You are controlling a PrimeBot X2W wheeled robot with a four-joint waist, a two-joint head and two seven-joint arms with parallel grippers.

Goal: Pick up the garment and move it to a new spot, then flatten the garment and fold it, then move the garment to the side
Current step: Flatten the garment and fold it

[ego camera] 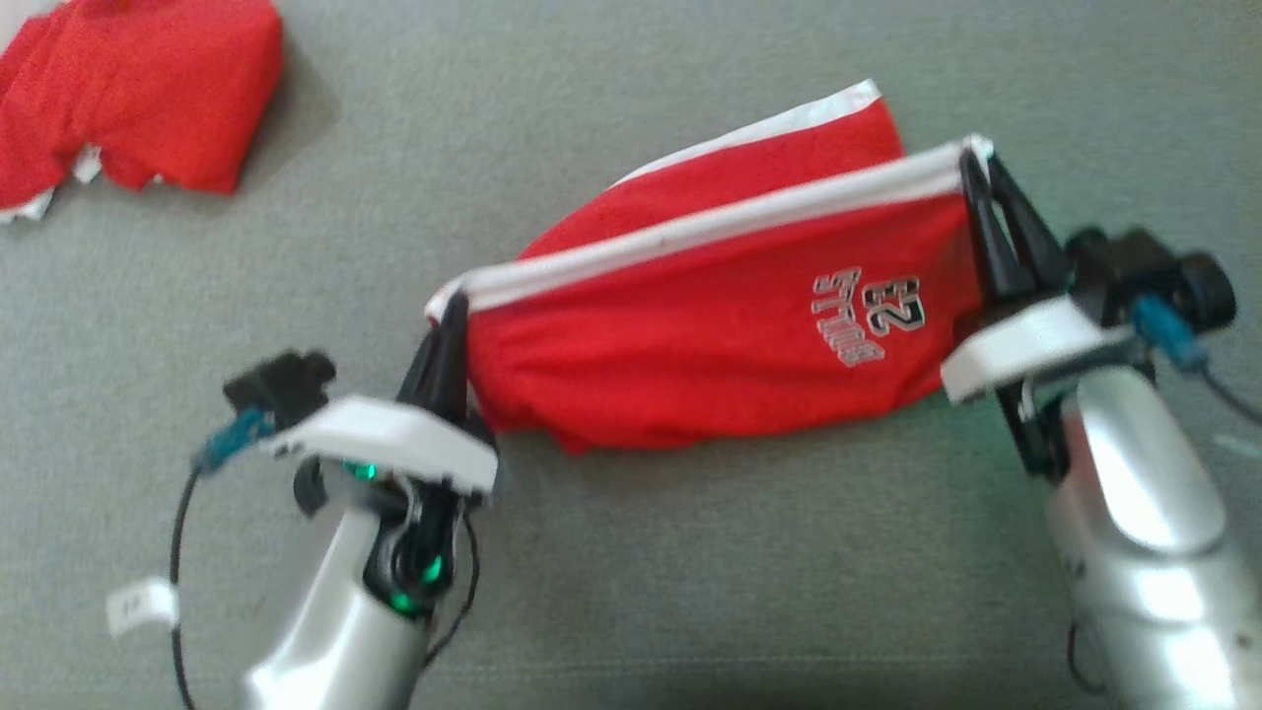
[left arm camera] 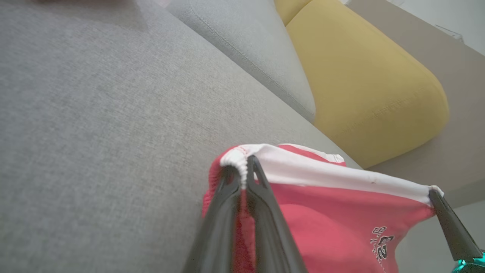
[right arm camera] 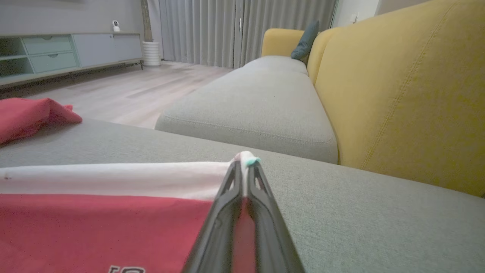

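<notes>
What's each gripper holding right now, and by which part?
Both grip the red shorts by the white side stripe: left gripper at its left end, right gripper at its right end.

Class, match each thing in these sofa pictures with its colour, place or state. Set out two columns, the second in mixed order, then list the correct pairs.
Things
1. red shorts
2. other red garment
3. sofa backrest
4. small pillow

Colour, place or state
A. yellow
B. blue-grey, at the sofa's far end
C. pinched at both ends of the white side stripe by the left gripper and right gripper
D. lying on the grey seat, ungripped

Pairs: 1-C, 2-D, 3-A, 4-B
</notes>
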